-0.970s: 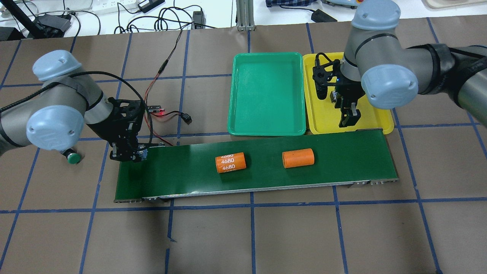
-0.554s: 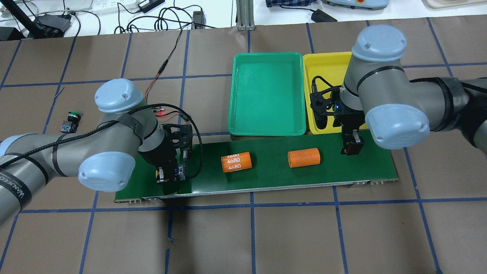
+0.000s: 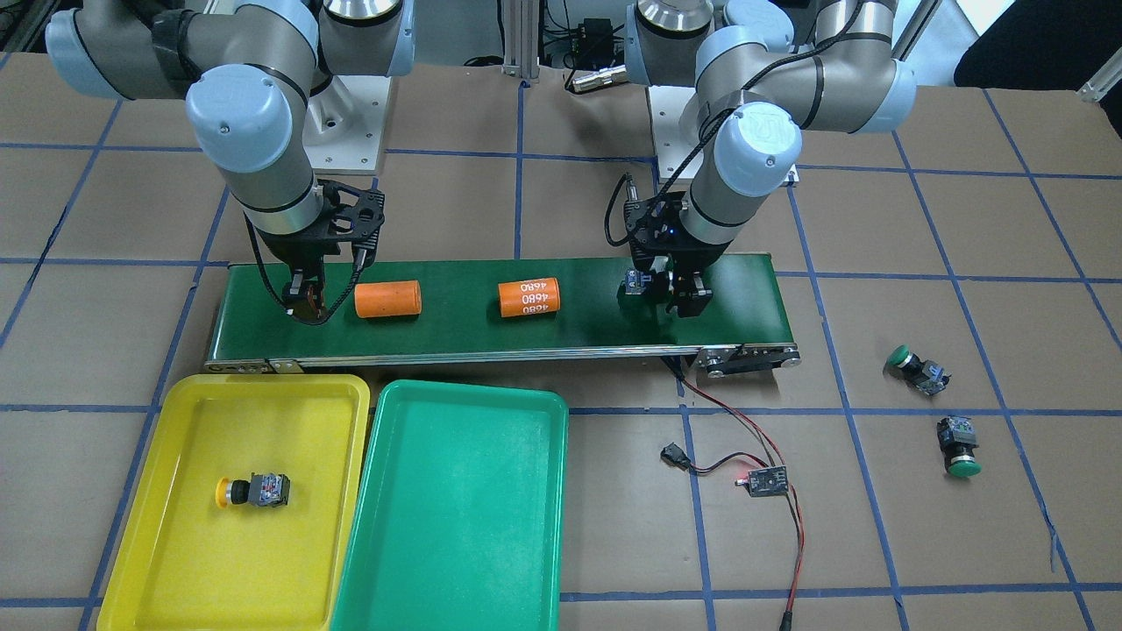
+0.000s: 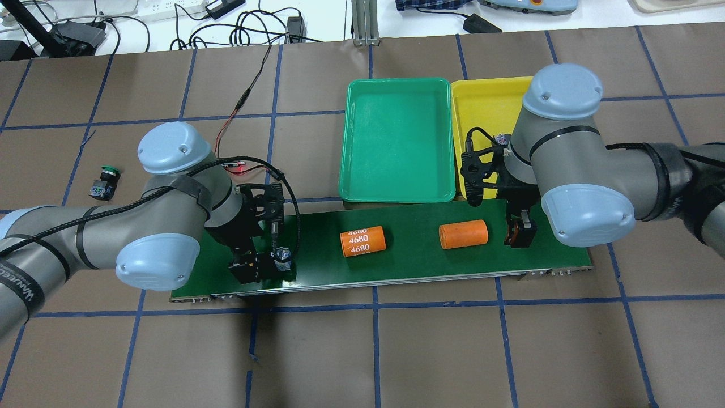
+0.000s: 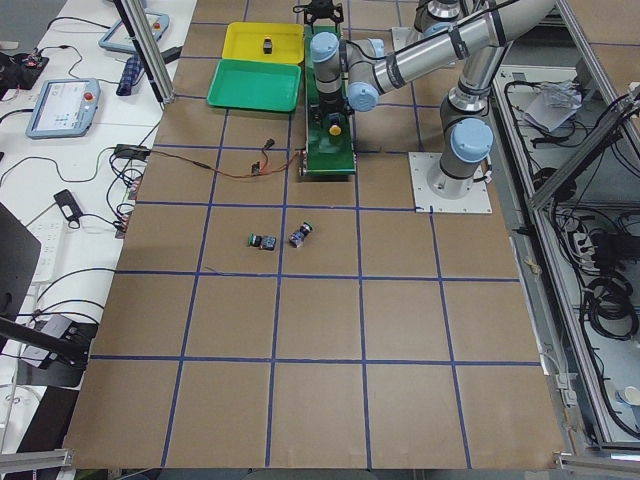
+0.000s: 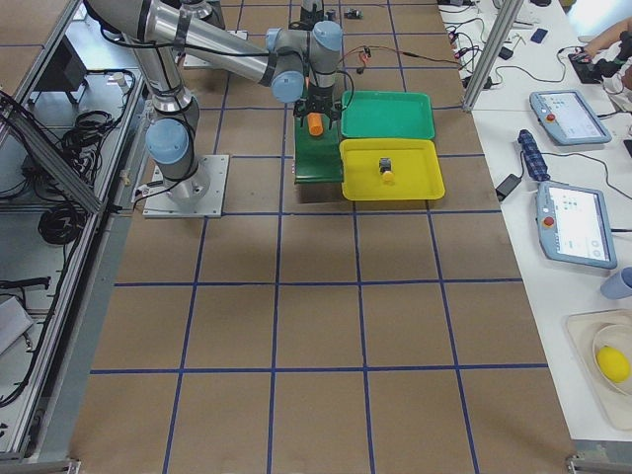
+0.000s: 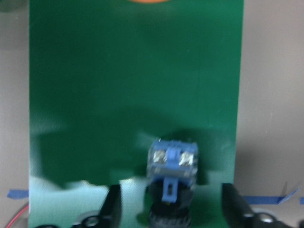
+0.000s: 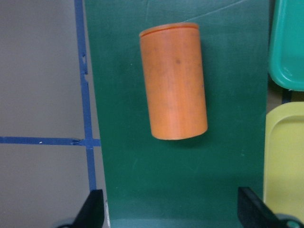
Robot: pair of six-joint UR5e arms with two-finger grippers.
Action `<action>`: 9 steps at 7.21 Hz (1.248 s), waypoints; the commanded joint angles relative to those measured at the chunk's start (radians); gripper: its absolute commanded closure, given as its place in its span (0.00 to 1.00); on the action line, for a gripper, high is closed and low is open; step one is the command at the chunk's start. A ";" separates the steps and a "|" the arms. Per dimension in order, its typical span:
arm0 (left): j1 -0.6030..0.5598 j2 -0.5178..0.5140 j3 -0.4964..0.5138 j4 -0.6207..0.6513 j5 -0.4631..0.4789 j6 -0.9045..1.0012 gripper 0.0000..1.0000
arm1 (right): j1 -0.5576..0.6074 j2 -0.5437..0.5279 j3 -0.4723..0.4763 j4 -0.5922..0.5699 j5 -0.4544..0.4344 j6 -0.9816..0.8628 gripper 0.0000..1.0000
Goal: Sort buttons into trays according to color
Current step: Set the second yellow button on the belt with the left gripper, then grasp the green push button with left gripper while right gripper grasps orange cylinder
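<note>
A button [image 7: 171, 164] with a blue-grey block lies on the dark-green belt [image 4: 408, 224] between the spread fingers [image 7: 114, 206] of my left gripper [image 4: 255, 267]. The fingers do not touch it. Its cap looks yellow in the exterior left view [image 5: 335, 127]. My right gripper [image 4: 520, 232] hangs open and empty over the belt's other end; its fingers [image 8: 92, 209] are wide apart. One yellow button [image 3: 250, 491] lies in the yellow tray [image 3: 175, 561]. The green tray [image 3: 465, 526] holds nothing. Two green buttons [image 3: 916, 368] [image 3: 958, 447] lie on the table beyond the left arm.
Two orange cylinders [image 4: 363, 242] [image 4: 463, 234] lie on the belt between the grippers; the plain one is right in front of the right gripper [image 8: 173, 80]. A small circuit board with red and black wires [image 3: 763, 480] lies by the belt's end near the left arm.
My left arm swung from the table onto the belt carrying the button, and its fingers have now opened off it. My right gripper moved from over the yellow tray to the belt. The cylinders drifted along the belt.
</note>
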 commanded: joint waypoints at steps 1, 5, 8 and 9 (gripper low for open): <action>0.240 0.001 0.006 -0.010 0.002 0.064 0.00 | 0.000 0.048 0.005 -0.044 0.018 -0.010 0.00; 0.445 -0.125 0.142 0.025 0.054 0.599 0.00 | 0.012 0.063 0.015 -0.043 0.018 -0.030 0.00; 0.585 -0.263 0.179 0.145 0.141 0.805 0.00 | 0.025 0.063 0.028 -0.043 0.021 -0.025 0.00; 0.616 -0.278 0.176 0.149 0.181 0.810 0.00 | 0.025 0.065 0.036 -0.043 0.021 -0.024 0.00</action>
